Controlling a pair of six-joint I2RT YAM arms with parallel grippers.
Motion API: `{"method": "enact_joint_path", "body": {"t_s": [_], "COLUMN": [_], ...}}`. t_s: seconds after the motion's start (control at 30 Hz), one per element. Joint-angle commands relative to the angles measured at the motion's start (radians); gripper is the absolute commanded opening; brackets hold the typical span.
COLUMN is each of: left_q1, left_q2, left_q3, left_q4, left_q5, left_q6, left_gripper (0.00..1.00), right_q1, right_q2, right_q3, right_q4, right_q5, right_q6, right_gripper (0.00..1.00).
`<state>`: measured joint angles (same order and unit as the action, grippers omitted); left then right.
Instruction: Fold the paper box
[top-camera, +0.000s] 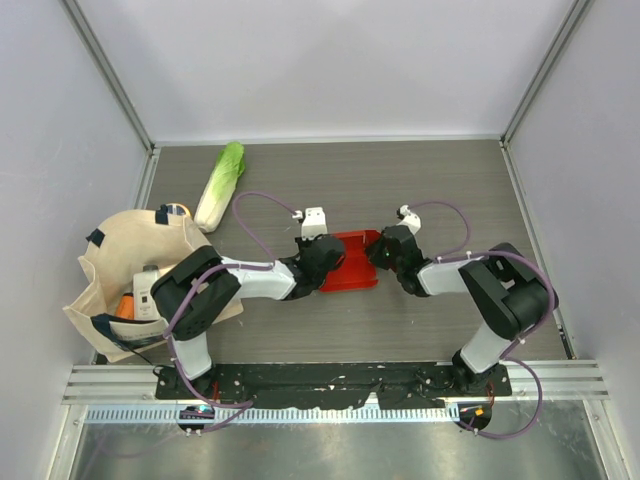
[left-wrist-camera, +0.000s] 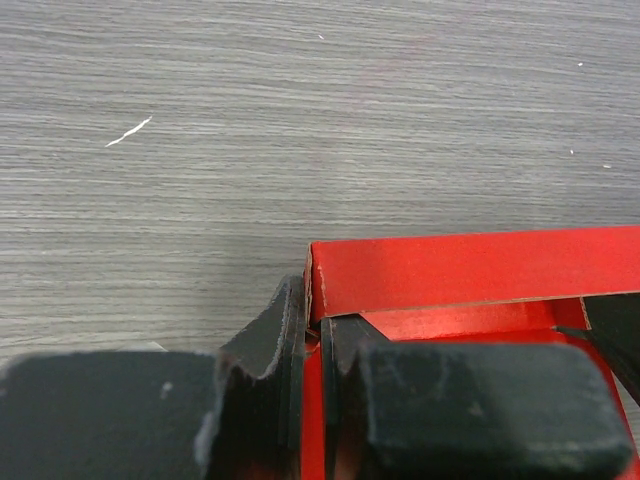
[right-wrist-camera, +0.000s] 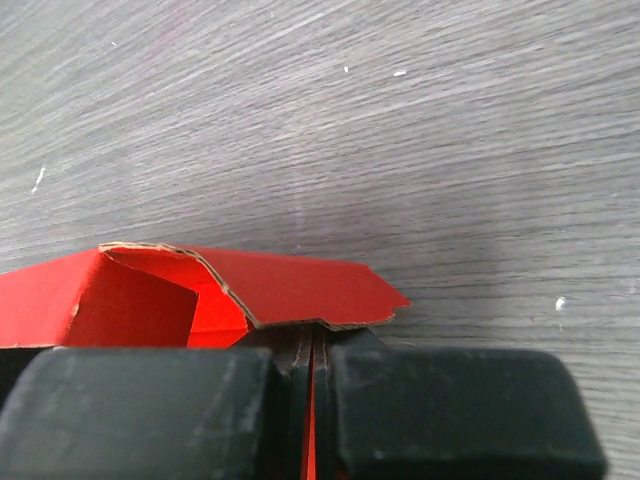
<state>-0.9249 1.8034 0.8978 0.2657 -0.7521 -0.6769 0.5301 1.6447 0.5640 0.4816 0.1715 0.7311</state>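
The grey wood-grain tabletop (top-camera: 440, 190) runs under both grippers and fills the ground beyond their fingertips in each wrist view. The beige cloth tote bag (top-camera: 120, 262) slumps well off to the outer side of the left gripper (top-camera: 325, 262), back beside that arm's elbow. Its mouth is open, and an orange item (top-camera: 125, 303) inside is too small to identify. The pale green and white long cabbage (top-camera: 220, 185) lies farther out than the left gripper and off to its left, well apart from it and just past the bag.

The bright red paper box (top-camera: 352, 262) rests on the tabletop directly between the two grippers. The left gripper is at its left end and the right gripper (top-camera: 382, 250) at its far right corner. The box is only partly formed. In the left wrist view a red side wall (left-wrist-camera: 470, 268) stands upright just past the fingertips, with the red floor showing behind it. In the right wrist view a creased flap (right-wrist-camera: 300, 290) with a raw card edge leans just ahead of the fingertips, and a shadowed hollow opens to its left.

The left gripper (left-wrist-camera: 312, 335) has its jaws almost together, pinching a thin red wall of the box, with one finger outside on the table side and the other inside over the red floor. The right gripper (right-wrist-camera: 312, 345) has its jaws pressed tight, with a sliver of red card caught between them.
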Motion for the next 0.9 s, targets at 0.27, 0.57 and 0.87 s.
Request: {"method": "enact_joint_path", "body": {"t_s": [0.27, 0.57, 0.87], "left_q1": [0.000, 0.000, -0.002], "left_q2": [-0.049, -0.050, -0.042], "left_q3": [0.000, -0.016, -0.020], "left_q4": [0.020, 0.062, 0.081], "left_q5": [-0.027, -0.013, -0.006], "left_q6": [0.063, 0.103, 0.129], "left_gripper": [0.00, 0.00, 0.00], "right_q1": [0.013, -0.016, -0.018], "right_q2": [-0.224, -0.281, -0.215], "right_q3": [0.166, 0.384, 0.379], "right_q4": [-0.654, -0.997, -0.781], "right_q5": [0.058, 0.137, -0.013], "right_q6": [-0.172, -0.478, -0.657], "right_gripper": [0.10, 0.34, 0.43]}}
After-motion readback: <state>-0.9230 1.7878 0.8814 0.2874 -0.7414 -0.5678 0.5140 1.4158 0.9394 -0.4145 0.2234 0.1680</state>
